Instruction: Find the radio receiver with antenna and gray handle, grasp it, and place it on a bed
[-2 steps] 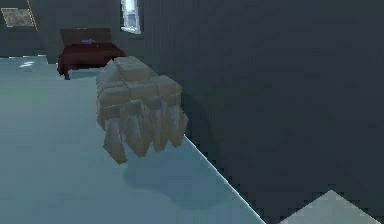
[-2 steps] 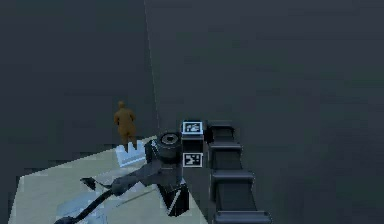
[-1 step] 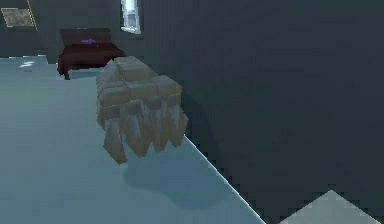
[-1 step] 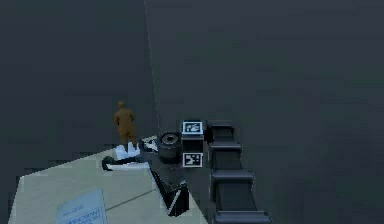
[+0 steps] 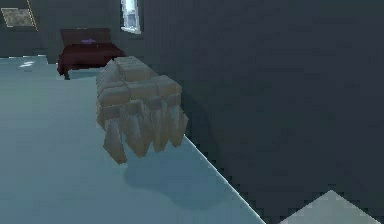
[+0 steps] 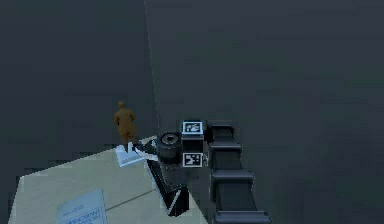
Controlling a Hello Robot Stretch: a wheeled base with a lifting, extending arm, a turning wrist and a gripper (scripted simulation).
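Gripper (image 6: 150, 151) is over the tabletop (image 6: 60, 190) near an orange figurine (image 6: 123, 120), honestly can't tell if I'm holding anything.

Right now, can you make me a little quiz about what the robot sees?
1. True or false: the dark red bed stands far off, at the forward view's upper left.
2. Pick one: what stands at the far edge of the pale table, beyond the end effector?
A. a small orange-brown figure
B. a green lamp
C. a blue bowl
3. Fill the gap: in the forward view, the tan blocky lump sits above the floor next to a dark ____.

Key: 1 true; 2 A; 3 wall.
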